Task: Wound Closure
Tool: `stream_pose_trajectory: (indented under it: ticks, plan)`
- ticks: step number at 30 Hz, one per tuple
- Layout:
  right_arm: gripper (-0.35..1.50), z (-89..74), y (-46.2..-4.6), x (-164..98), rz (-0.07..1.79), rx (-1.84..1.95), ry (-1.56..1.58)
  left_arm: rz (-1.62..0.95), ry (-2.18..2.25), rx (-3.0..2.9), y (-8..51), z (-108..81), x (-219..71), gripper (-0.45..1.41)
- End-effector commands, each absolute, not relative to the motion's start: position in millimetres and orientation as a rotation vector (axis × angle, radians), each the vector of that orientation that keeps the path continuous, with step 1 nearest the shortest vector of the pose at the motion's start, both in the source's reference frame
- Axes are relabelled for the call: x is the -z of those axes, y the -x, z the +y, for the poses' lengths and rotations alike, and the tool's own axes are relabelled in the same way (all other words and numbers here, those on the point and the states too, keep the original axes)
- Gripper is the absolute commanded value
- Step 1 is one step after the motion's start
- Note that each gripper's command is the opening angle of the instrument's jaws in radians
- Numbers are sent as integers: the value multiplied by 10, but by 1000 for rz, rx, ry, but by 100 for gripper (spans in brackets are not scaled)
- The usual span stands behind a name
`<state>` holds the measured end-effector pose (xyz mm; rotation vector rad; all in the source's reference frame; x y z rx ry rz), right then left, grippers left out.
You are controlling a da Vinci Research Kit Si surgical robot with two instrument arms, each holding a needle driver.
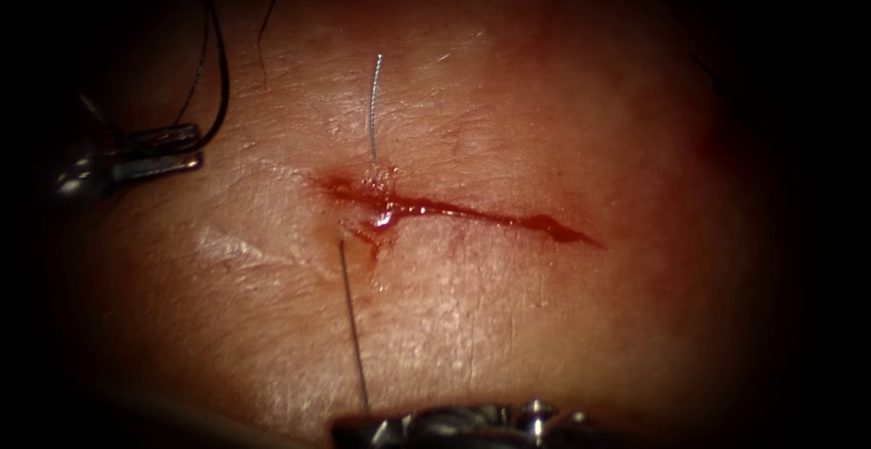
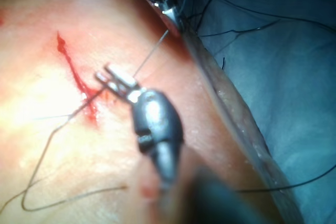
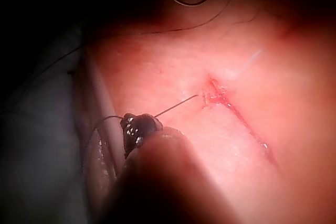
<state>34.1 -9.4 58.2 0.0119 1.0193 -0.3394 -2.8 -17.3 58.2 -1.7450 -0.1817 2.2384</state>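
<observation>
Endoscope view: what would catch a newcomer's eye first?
The cut, wet with red fluid, runs across the middle of the tissue. A dark thread stretches from its left end down to the right tool, which grips it; the left tool at the left edge holds the curved needle. The pale strand above the cut is not the needle.

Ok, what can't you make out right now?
Right tool: cut off by endoscope's bottom edge; its hold on the dark strand blurred in right wrist view.
Left tool grips the curved needle; where its thread runs is lost in the dark upper edge.
</observation>
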Motion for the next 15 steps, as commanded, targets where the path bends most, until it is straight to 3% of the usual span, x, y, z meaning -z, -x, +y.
stream_pose_trajectory:
  ticks: [1, 8, 9, 10, 12, 15]
  plan:
    - [-35, -113, -355, -573, 1036, 344, -28, -186, 1740, -2240, 28, -183, -588, -45]
    - [-35, -99, -348, -593, 1017, 323, 1, -185, 1740, -2240, 28, -183, -588, -45]
    - [44, -94, -346, -597, 1029, 298, 38, -185, 1740, -2240, 28, -183, -588, -45]
    - [135, -89, -344, -601, 1035, 245, 94, -185, 1740, -2240, 28, -183, -588, -45]
    - [148, -77, -335, -605, 1041, 205, 135, -188, 1743, -2239, 28, -183, -588, -45]
    - [148, -54, -305, -603, 1012, 176, 133, -188, 1743, -2239, 28, -182, -588, -45]
